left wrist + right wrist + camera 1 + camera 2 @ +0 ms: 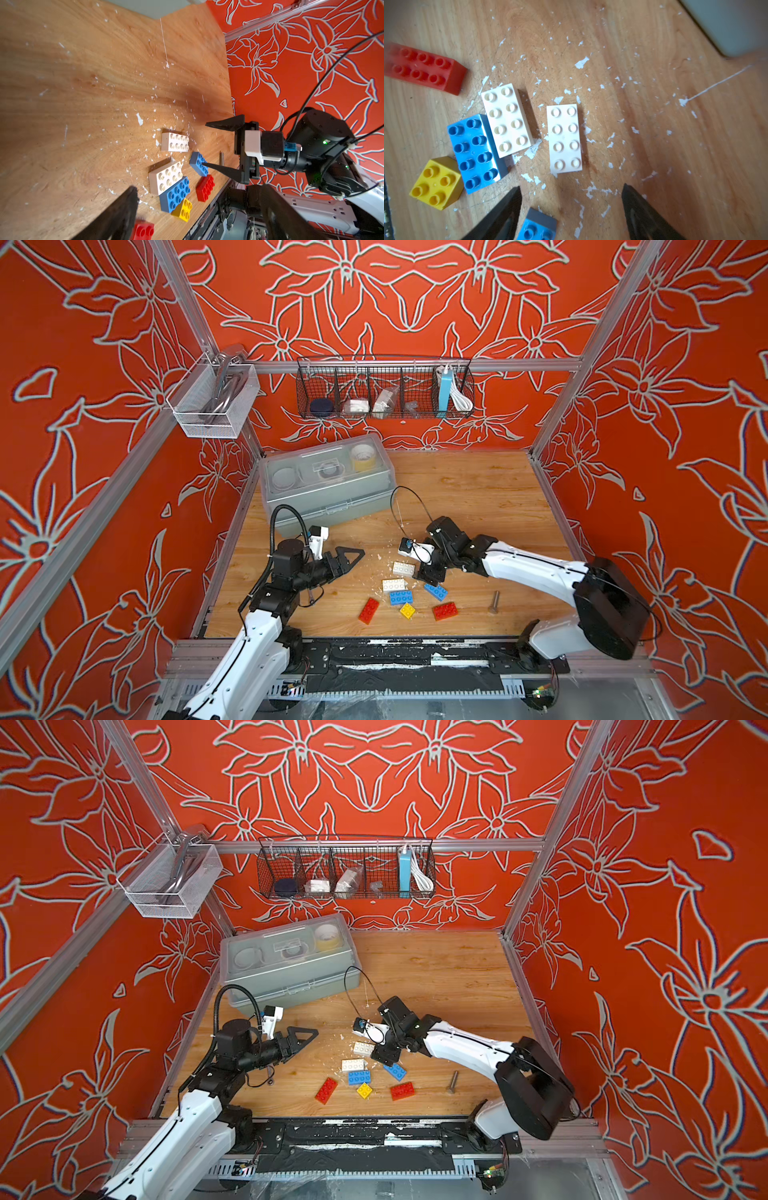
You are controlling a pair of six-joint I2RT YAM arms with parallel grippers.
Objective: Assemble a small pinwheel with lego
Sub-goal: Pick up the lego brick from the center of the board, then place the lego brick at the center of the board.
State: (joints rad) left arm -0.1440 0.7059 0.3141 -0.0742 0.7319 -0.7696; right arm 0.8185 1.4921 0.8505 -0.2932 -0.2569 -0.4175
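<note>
Start at the near edge of the counter. The lego lies loose there with nothing joined, so the pinwheel is not begun. Nearest to you are a red brick, the yellow square and a second red brick. One row back, a blue brick lies against the near white brick along a long side, and a tilted blue brick lies off to their right. Beyond those the far white brick sits alone.

I judge that your next move turns on that last brick. Your right pincer is released, jaws wide, with nothing gripped. It hangs over the tilted blue brick, and the far white brick lies just ahead of its fingertips. The brick's long axis runs along the pincer's own reach. If you advance and drop, the jaws would close across its narrow width, and no wrist turn looks needed. Mind the near white brick just beside it, because the finger on that flank has only a narrow lane to enter.

Your left pincer is also released and empty. It is well apart from the pile, on its left, and farther from every brick than the right one. The right arm is the nearer.
</note>
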